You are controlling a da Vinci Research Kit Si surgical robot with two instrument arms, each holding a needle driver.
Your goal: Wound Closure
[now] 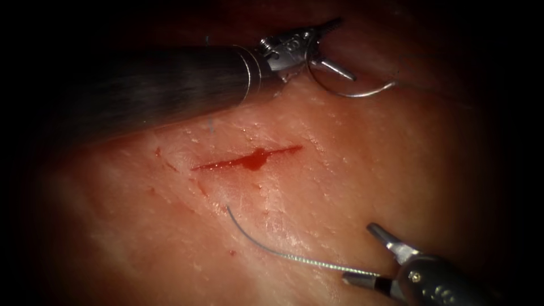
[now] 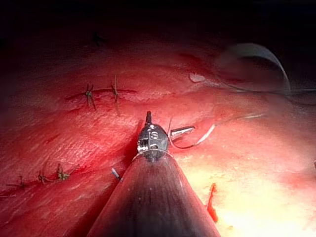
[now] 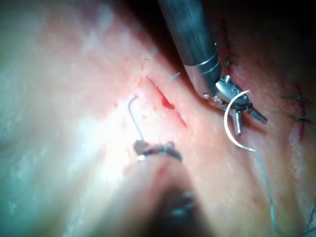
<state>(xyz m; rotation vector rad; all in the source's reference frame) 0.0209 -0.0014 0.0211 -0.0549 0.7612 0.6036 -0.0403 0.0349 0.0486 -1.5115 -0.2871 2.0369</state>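
The cut point(image 1: 249, 160) lies across the middle of the tissue point(image 1: 351, 170) with red fluid pooled in it. My left tool point(image 1: 345, 50) is above and to the right of the cut, with its jaws spread open. The curved needle point(image 1: 351, 94) lies free of the tissue at the base of those jaws and is not clamped. The right wrist view shows the same needle point(image 3: 226, 123) arching past the left tool point(image 3: 251, 126). My right tool point(image 1: 358, 253) is below and right of the cut, with open jaws. A length of thread point(image 1: 272, 251) runs from near the cut to its lower jaw.
Older stitched cuts point(image 2: 101, 93) with dark knots lie on the tissue beyond the left tool, and more stitches point(image 2: 44, 177) sit nearer. Thin thread point(image 3: 264, 182) trails from the needle's tail across the tissue. The left shaft point(image 1: 158, 79) crosses above the cut.
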